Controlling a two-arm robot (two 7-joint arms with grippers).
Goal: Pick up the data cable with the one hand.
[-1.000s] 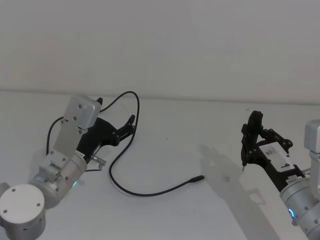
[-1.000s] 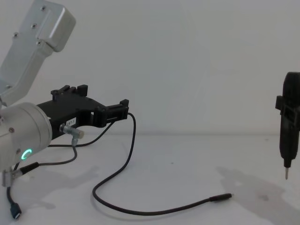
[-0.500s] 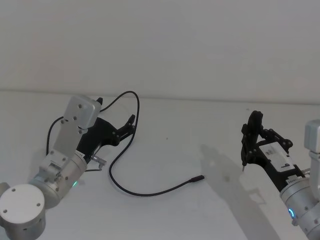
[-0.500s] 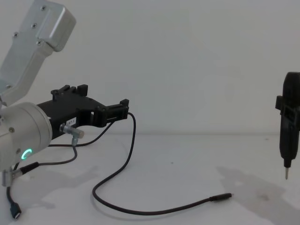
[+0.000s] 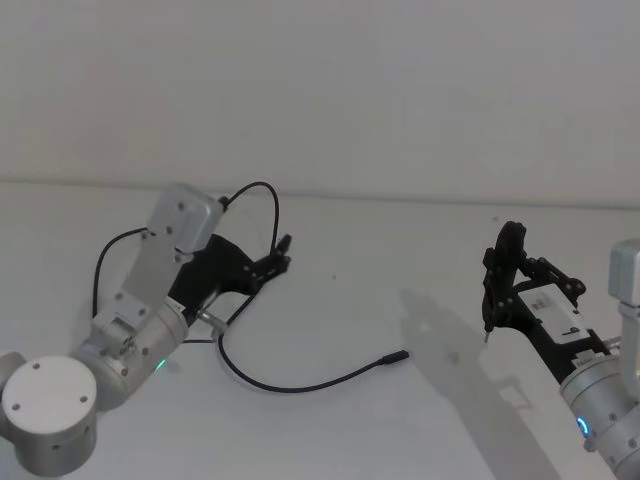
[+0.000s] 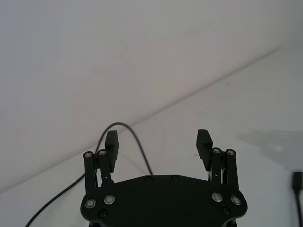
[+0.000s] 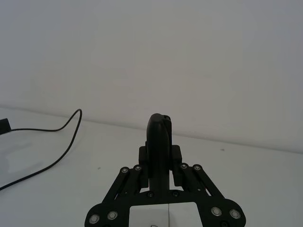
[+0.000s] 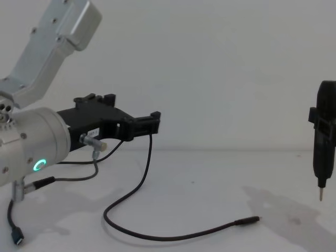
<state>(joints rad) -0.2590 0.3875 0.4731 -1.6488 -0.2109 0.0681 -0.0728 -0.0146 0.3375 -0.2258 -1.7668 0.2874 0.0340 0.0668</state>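
Left gripper [image 6: 157,138] hangs over the raised loop of the cable [image 5: 285,388], fingers spread. Right gripper [image 7: 159,158], well right of the cable, pinches a dark tool [image 8: 325,136].

The data cable [image 5: 300,388] lies on the tabletop [image 5: 400,250] left of centre. From a far loop it runs toward the near side, bends left, then sweeps right to its plug [image 5: 394,355] near the middle. The left gripper [image 5: 284,254] hangs over the left side, reaching rightward, with its fingers [image 6: 111,143] either side of the cable's far loop; whether they touch it cannot be told. Well apart on the right, the right gripper [image 5: 497,288] holds a pin-tipped tool [image 8: 325,131] upright above the tabletop.
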